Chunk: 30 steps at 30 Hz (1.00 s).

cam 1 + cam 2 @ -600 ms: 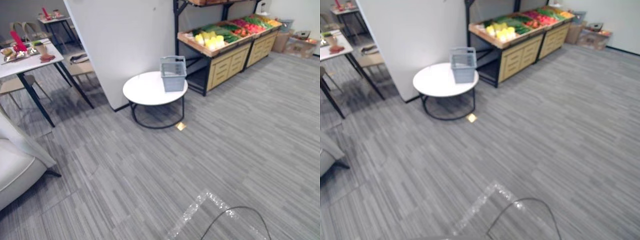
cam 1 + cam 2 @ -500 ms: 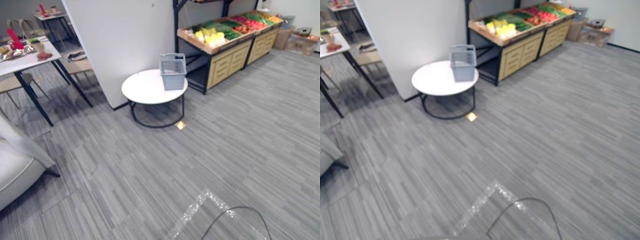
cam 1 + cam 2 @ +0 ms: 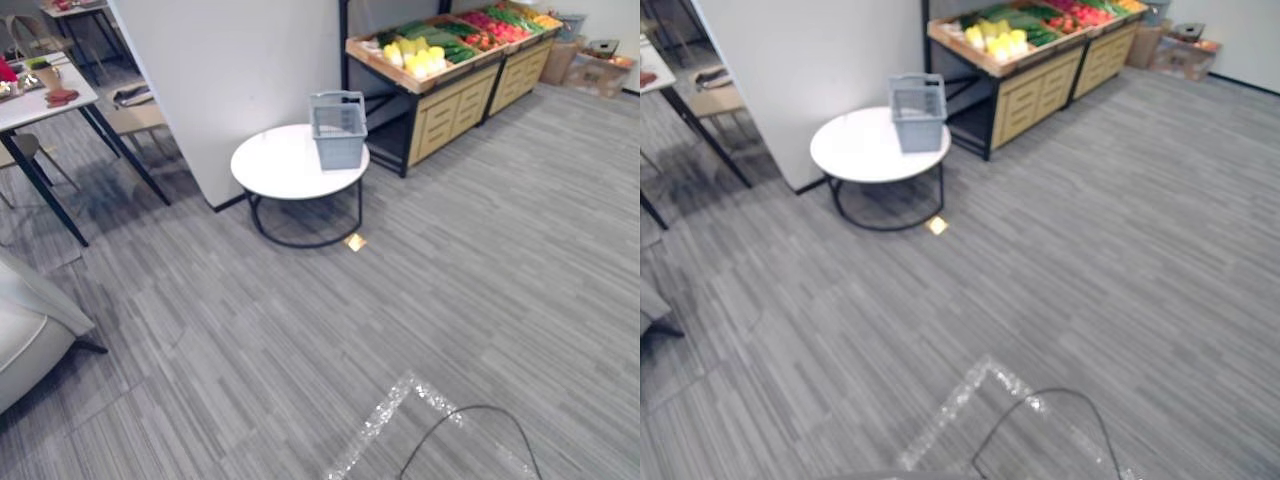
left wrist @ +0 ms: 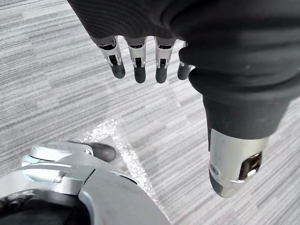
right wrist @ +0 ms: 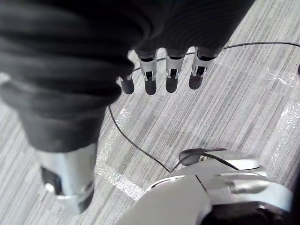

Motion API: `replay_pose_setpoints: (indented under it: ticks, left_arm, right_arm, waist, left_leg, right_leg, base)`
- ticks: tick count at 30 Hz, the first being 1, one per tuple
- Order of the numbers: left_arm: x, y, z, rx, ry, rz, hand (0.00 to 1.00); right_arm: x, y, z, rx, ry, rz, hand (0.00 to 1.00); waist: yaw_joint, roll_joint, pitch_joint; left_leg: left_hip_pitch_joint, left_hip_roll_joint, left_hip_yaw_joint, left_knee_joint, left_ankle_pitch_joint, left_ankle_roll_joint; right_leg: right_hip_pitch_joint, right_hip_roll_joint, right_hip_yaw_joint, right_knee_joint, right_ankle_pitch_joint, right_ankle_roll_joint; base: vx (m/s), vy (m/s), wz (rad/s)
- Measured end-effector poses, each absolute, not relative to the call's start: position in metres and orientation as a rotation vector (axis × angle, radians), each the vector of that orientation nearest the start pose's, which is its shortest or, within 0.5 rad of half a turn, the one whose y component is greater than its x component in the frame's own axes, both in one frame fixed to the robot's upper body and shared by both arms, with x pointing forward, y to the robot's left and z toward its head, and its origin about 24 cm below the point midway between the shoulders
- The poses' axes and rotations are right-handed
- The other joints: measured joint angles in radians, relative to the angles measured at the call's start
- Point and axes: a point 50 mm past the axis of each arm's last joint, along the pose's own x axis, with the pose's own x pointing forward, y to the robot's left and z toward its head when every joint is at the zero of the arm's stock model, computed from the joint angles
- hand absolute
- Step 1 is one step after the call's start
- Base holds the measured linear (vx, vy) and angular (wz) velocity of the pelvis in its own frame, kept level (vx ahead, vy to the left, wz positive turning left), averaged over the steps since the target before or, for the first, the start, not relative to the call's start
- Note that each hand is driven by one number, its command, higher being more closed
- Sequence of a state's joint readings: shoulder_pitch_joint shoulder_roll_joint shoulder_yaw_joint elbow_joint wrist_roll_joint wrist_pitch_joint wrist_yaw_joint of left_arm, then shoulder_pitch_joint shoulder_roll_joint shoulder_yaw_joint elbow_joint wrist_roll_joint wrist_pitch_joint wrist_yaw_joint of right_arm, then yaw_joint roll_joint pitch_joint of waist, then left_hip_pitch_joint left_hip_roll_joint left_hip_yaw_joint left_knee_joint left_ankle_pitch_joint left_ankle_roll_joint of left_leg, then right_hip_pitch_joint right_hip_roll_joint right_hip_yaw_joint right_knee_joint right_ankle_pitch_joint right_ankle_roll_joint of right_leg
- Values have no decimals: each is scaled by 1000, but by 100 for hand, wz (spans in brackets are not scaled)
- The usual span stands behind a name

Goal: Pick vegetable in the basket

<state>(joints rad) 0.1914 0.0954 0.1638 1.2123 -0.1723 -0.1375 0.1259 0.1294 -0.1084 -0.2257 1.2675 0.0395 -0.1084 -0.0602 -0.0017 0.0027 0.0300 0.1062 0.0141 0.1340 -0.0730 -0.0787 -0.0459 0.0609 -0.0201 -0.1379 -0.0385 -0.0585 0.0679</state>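
A grey wire basket [image 3: 338,130] stands on the right side of a round white table [image 3: 285,165] far ahead. Behind it a wooden produce stand [image 3: 440,95] carries yellow peppers [image 3: 415,60], green vegetables [image 3: 440,38] and red ones [image 3: 490,25]. My left hand [image 4: 140,56] hangs over the grey carpet, fingers relaxed and holding nothing. My right hand [image 5: 168,70] likewise hangs open above the floor, far from the basket.
A white partition wall [image 3: 230,70] rises behind the round table. A dining table [image 3: 40,95] with chairs stands at the left, a pale sofa [image 3: 25,340] at the lower left. A small yellow tag [image 3: 354,241] lies on the carpet. Cardboard boxes [image 3: 600,60] sit far right.
The whole picture has shifted: the round table, basket and stand sit a little higher and further left, as the camera moved. Nothing among the things themselves has changed place.
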Motion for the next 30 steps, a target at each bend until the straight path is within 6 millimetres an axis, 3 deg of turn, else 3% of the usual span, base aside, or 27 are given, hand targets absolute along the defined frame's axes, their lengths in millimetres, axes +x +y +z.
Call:
replay_pose_setpoints:
  ticks: [14,22,25,27,30]
  left_arm:
    - [21,214,-171,-28,1235,413,0]
    - [25,216,-170,3,1222,446,0]
    - [40,219,-168,30,1180,460,0]
    - [53,221,-165,39,1129,468,0]
    - [92,221,-156,47,1005,462,0]
  right_arm:
    - [29,-216,-173,203,1232,-444,0]
    - [36,-216,-172,183,1207,-471,0]
    - [52,-218,-169,158,1145,-480,0]
    - [73,-219,-165,152,1084,-471,0]
    - [107,-218,-156,140,981,-450,0]
  waist:
    - [-10,-1,2]
    - [-19,-3,3]
    - [-22,-8,11]
    - [-22,-3,33]
    - [-21,-13,82]
  left_leg:
    - [1,6,44,-18,0,2]
    - [-3,9,46,-20,0,1]
    - [-16,12,45,-19,0,1]
    - [-35,17,46,-2,1,1]
    - [-85,12,48,69,-10,-14]
  right_leg:
    - [-3,11,16,-36,16,-11]
    - [-1,16,12,-51,22,-15]
    - [-14,18,10,-43,22,-15]
    - [-49,19,10,2,20,-17]
    - [-111,-1,6,98,-21,-44]
  base:
    - [-17,-19,-7]
    - [4,-4,0]
    - [-11,-7,-2]
    - [-51,-12,-9]
    - [-73,-8,4]
